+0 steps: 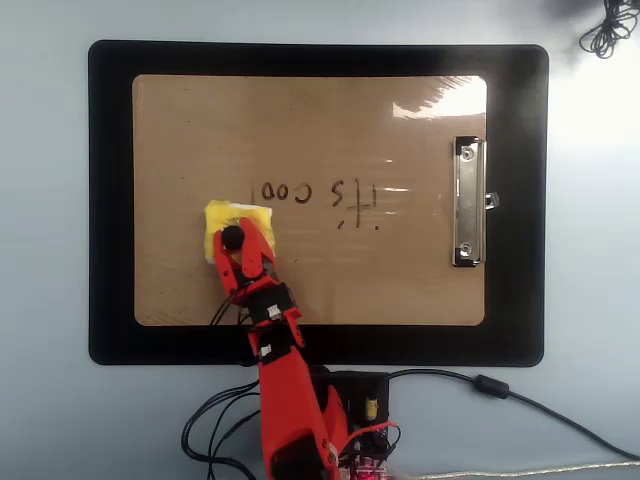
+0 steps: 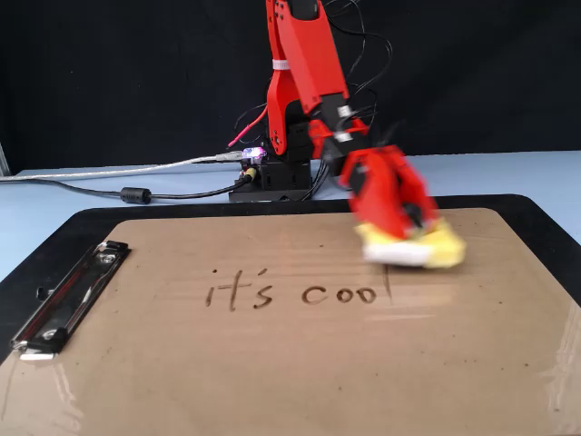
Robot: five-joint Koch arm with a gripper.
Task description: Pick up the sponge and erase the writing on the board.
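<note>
Pinching the sponge (image 1: pixel 228 225), red gripper (image 1: pixel 240 243) is carrying it just above the board (image 1: pixel 400 270) left of centre in the overhead view, passing over the end of the writing (image 1: pixel 318 197).

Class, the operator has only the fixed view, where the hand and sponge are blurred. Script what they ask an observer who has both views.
Operator: My picture is smeared. Where exactly is the sponge?
Observer: The overhead view is sharp. The sponge is over the board and covers one end of the "l" in the writing.
Operator: Is the hand open?
Observer: From overhead, the hand is over the sponge's middle. Both jaws show, holding the black knob between them.
</note>
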